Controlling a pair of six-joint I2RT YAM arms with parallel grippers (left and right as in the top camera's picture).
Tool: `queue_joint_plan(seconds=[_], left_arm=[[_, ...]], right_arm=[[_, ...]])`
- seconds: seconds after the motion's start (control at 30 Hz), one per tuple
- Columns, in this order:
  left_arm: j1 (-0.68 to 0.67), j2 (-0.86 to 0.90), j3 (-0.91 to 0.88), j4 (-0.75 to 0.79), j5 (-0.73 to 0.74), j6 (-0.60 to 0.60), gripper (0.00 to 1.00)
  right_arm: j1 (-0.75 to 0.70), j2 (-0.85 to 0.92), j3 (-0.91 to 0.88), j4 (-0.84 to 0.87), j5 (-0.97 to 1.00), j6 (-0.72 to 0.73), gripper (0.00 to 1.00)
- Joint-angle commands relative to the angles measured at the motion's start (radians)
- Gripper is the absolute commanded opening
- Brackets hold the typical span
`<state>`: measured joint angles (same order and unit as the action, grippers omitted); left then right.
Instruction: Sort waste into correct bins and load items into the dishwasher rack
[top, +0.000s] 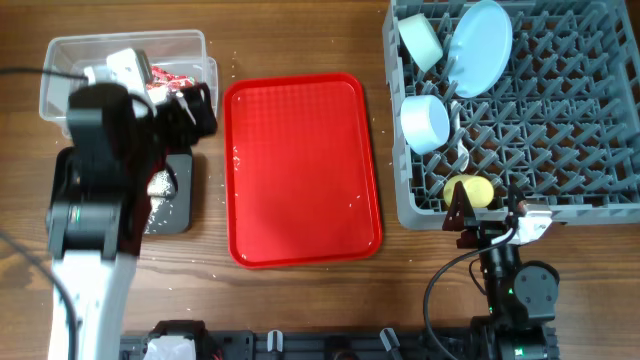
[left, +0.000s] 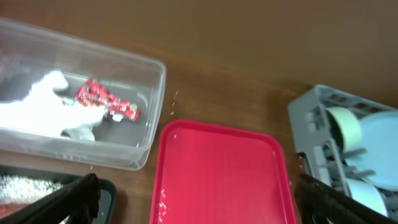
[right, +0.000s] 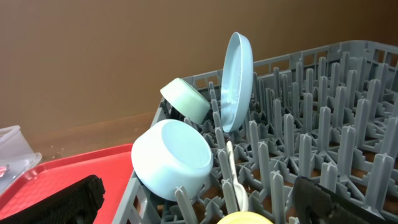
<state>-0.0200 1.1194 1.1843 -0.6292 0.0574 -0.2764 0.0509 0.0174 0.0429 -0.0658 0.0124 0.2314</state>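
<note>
Our left tool (left: 196, 194), spread wide, hangs by the clear tub (left: 157, 93) at upper left — our right tool (right: 198, 198), equally wide, faces the yellow cup (right: 245, 218).

- Desk (top: 300, 30): brown wood grain, one flat surface.
- Clear plastic tub (top: 60, 60): far left corner.
- Black tray (top: 183, 215): just in front of the tub, partly hidden.
- Red tray (top: 300, 170): centre, lying flat between tub and rack.
- Grey rack (top: 580, 120): right side, running past the frame edge.
- White specks (left: 175, 95): scattered on the wood beside the tub.
</note>
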Motion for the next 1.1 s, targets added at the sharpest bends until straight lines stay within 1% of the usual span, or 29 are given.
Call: queue_joint_plan(seconds=[0.0, 0.07, 0.23, 0.27, 0.33, 0.43, 0.53, 0.63, 0.7, 0.8, 0.93, 1.07], left_arm=[[-0.010, -0.296, -0.278, 0.166, -0.011, 0.090, 1.00], [-0.003, -0.422, -0.410, 0.238, -0.011, 0.090, 1.00], [-0.001, -0.756, -0.831, 0.519, -0.014, 0.086, 1.00], [-0.001, -0.819, -0.902, 0.557, -0.014, 0.086, 1.00], [-0.001, -0.932, -1.010, 0.583, -0.014, 0.086, 1.00], [-0.001, -1.018, -1.073, 0.589, -0.019, 0.086, 1.00], [-0.001, -1.085, -1.144, 0.657, -0.022, 0.086, 1.00], [-0.002, -1.117, -1.179, 0.705, -0.022, 0.086, 1.00], [-0.001, -1.117, -1.178, 0.710, -0.022, 0.086, 1.00], [-0.001, -1.117, -1.178, 0.686, -0.022, 0.085, 1.00], [-0.002, -1.117, -1.179, 0.555, -0.021, 0.047, 1.00], [-0.001, -1.117, -1.178, 0.553, -0.022, 0.037, 1.00]], right_arm=[[0.005, -0.010, -0.005, 0.004, 0.017, 0.011, 1.00], [0.005, -0.010, -0.005, 0.004, 0.017, 0.011, 1.00], [0.005, -0.010, -0.005, 0.004, 0.017, 0.012, 1.00], [0.005, -0.010, -0.005, 0.004, 0.017, 0.011, 1.00], [0.005, -0.010, -0.005, 0.004, 0.017, 0.011, 1.00], [0.005, -0.010, -0.005, 0.004, 0.017, 0.011, 1.00], [0.005, -0.010, -0.005, 0.004, 0.017, 0.011, 1.00], [0.005, -0.010, -0.005, 0.004, 0.017, 0.011, 1.00], [0.005, -0.010, -0.005, 0.004, 0.017, 0.011, 1.00], [0.005, -0.010, -0.005, 0.004, 0.017, 0.011, 1.00], [0.005, -0.010, -0.005, 0.004, 0.017, 0.012, 1.00], [0.005, -0.010, -0.005, 0.004, 0.017, 0.012, 1.00]])
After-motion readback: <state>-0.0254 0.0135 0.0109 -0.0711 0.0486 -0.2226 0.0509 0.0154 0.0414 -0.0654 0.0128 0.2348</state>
